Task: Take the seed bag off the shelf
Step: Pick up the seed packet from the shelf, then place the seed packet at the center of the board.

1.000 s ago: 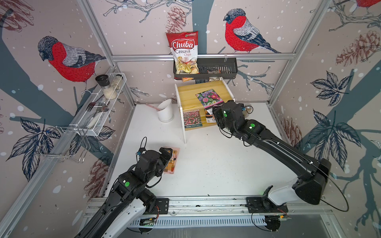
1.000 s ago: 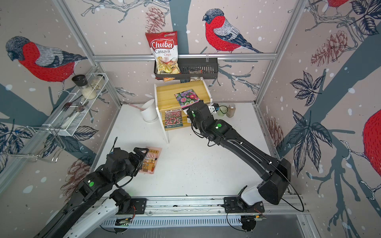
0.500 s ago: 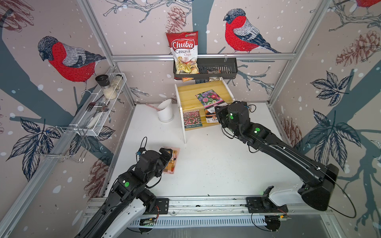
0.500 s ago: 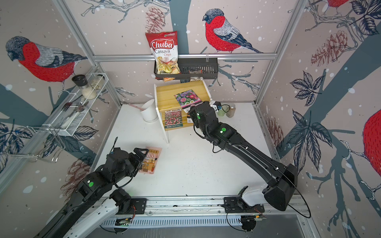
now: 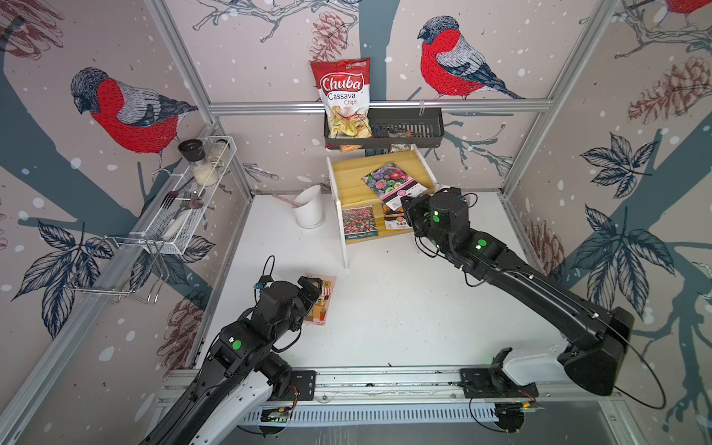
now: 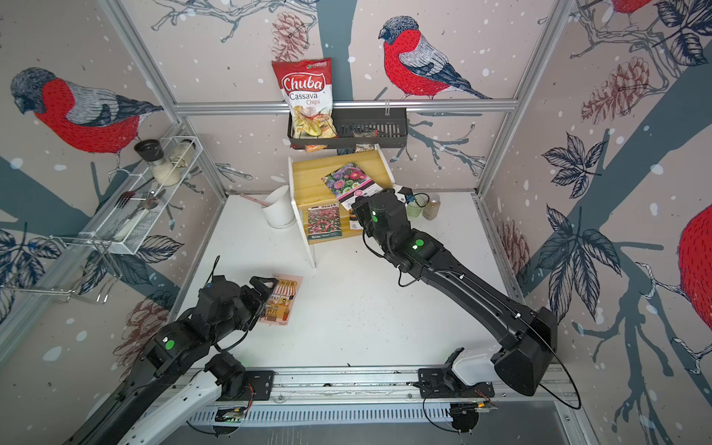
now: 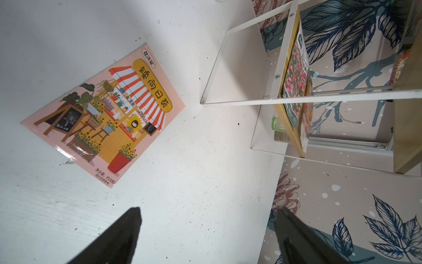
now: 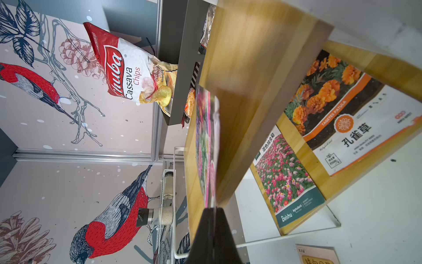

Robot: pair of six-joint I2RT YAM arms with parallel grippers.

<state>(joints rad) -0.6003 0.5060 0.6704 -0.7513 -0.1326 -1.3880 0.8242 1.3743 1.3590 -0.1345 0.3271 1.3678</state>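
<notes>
The shelf point(image 5: 346, 181) point(image 6: 308, 177) stands at the back of the white table, with yellow boards and white legs. A seed bag point(image 5: 389, 179) point(image 6: 348, 179) printed with purple and pink flowers lies on its top board, one corner over the front edge. My right gripper point(image 5: 405, 203) point(image 8: 213, 209) is shut on that corner; the right wrist view shows the bag point(image 8: 205, 141) edge-on between the black fingers. Two more seed packets point(image 5: 358, 223) point(image 8: 342, 114) lie on the lower board. My left gripper point(image 5: 314, 287) point(image 7: 209, 212) hangs open above the table beside a pink seed packet point(image 5: 321, 304) point(image 7: 102, 114).
A white cup point(image 5: 308, 208) stands left of the shelf. Close above the shelf, a black wall basket point(image 5: 404, 127) holds a chips bag point(image 5: 345, 96). A wire mesh rack point(image 5: 185, 200) hangs on the left wall. Two small jars point(image 6: 431, 206) stand right of the shelf.
My right gripper has closed on the corner of the top-board seed bag, and it has risen slightly. The left arm has not moved.
</notes>
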